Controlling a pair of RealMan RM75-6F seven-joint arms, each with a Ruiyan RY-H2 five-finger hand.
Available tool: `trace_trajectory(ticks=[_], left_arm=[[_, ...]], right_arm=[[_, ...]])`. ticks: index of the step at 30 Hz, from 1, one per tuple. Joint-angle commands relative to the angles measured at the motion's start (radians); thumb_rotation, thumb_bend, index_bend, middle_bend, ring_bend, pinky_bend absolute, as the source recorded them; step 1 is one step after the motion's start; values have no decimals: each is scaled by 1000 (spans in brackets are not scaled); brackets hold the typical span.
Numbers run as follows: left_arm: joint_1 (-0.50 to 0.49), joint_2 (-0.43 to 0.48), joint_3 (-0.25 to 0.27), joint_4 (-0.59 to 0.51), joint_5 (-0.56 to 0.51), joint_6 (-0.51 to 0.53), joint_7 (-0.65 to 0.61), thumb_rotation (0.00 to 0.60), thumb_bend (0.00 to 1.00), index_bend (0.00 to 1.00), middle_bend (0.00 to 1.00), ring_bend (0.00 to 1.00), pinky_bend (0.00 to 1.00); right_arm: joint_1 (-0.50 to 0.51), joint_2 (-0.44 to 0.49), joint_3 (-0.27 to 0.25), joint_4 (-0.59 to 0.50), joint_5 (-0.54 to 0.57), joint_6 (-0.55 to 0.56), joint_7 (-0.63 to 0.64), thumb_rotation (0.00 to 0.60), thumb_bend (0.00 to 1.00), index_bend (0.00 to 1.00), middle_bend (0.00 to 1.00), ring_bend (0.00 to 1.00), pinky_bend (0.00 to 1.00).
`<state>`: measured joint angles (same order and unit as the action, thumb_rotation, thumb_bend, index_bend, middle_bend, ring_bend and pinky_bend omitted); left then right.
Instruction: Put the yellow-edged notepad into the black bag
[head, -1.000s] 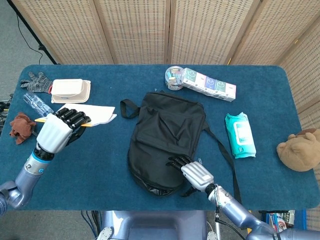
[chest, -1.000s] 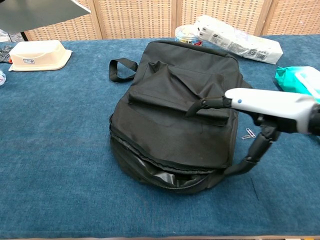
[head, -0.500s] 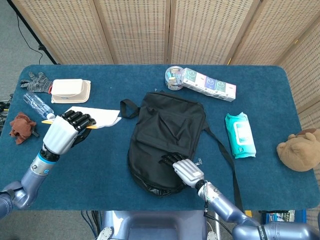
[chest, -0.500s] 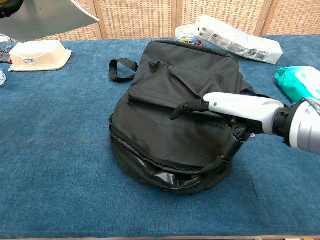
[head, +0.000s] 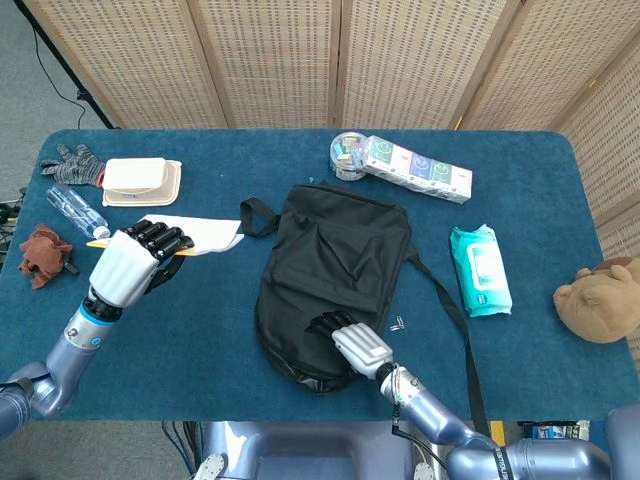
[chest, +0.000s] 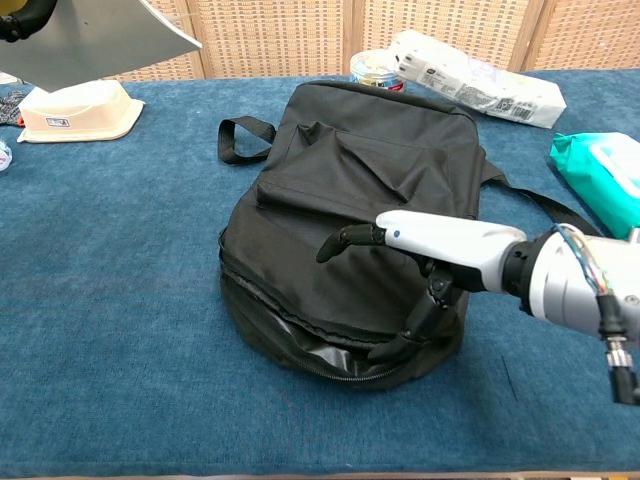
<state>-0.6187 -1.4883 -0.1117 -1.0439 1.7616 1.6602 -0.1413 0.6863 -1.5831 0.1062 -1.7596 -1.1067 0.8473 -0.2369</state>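
The yellow-edged notepad (head: 200, 234) is white on top and is held off the table at the left by my left hand (head: 132, 264), which grips its near end. In the chest view its grey underside (chest: 92, 40) fills the top left corner, with my left hand (chest: 22, 14) barely showing. The black bag (head: 335, 275) lies flat mid-table, its zipped mouth (chest: 330, 352) slightly agape at the near end. My right hand (head: 352, 343) rests on the bag's near end, fingers (chest: 345, 239) stretched over the top panel and thumb down by the mouth, holding nothing.
A cream lunchbox (head: 140, 180), grey glove (head: 72, 163), water bottle (head: 74, 209) and brown cloth (head: 44, 255) crowd the left edge. A tin (head: 347, 155) and tissue pack (head: 416, 168) sit behind the bag. Wet wipes (head: 480, 270) and a plush bear (head: 600, 298) lie right.
My right hand has slid leftward across the bag's near end. My left hand has kept the notepad roughly in place.
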Motion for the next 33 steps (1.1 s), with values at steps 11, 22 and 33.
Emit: trace_trajectory(ticks=[11, 22, 33], left_arm=[[3, 0, 2, 8, -6, 0, -10, 600, 646, 749, 645, 564, 676], [6, -8, 7, 28, -7, 7, -29, 600, 644, 749, 645, 565, 675], [10, -19, 20, 61, 10, 37, -76, 600, 644, 752, 646, 567, 676]], right_arm=[[-16, -70, -5, 83, -51, 74, 16, 600, 217, 400, 433, 355, 395], [-23, -65, -6, 104, -86, 90, 42, 600, 669, 523, 543, 461, 582], [-28, -36, 16, 87, -127, 102, 107, 600, 688, 588, 578, 487, 620]])
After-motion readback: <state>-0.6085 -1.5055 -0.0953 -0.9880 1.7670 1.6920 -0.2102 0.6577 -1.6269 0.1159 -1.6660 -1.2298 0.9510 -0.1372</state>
